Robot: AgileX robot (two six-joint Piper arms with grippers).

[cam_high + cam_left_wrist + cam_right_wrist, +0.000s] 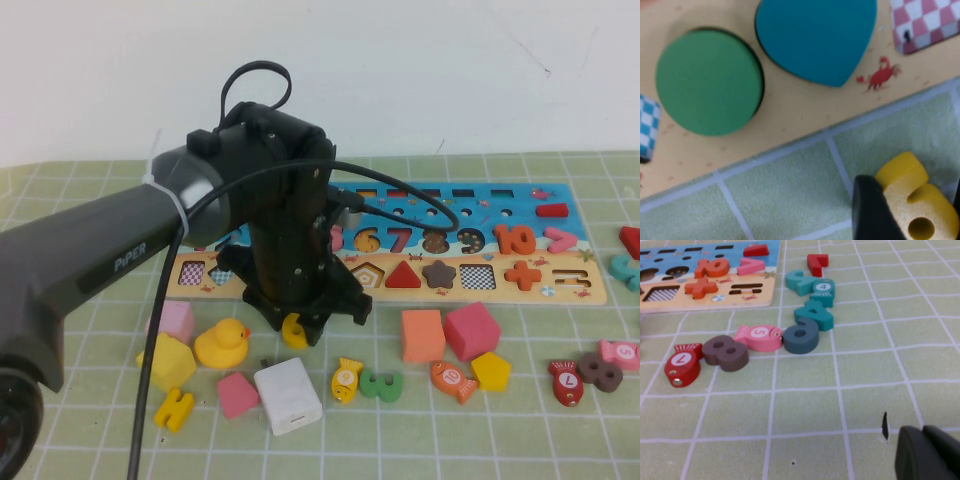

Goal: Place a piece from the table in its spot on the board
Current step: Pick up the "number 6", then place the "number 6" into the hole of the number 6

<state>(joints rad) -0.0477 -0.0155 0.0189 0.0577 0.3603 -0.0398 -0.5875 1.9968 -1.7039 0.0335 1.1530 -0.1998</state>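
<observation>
- High view: my left gripper [297, 328] clamps the yellow 6 [296, 331] just before the board [570, 285], above the bench [480, 440]; duck [221, 344] and white block [288, 396] nearby.
- Left wrist view: green disc [707, 82], teal heart [815, 37] on board.
- Right wrist view: my right gripper [927, 452] hangs over bare cloth, its state unclear; brown 8 [725, 353] well apart.

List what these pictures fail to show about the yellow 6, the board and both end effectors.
- Yellow 6: high view shows only its lower curl under the left end effector; the left wrist view's edge cuts it off.
- Board: in the high view the left arm hides its left numerals, so their slots cannot be checked.
- Right end effector: absent from the high view; the right wrist view shows only a dark corner, so its opening is unreadable.
</observation>
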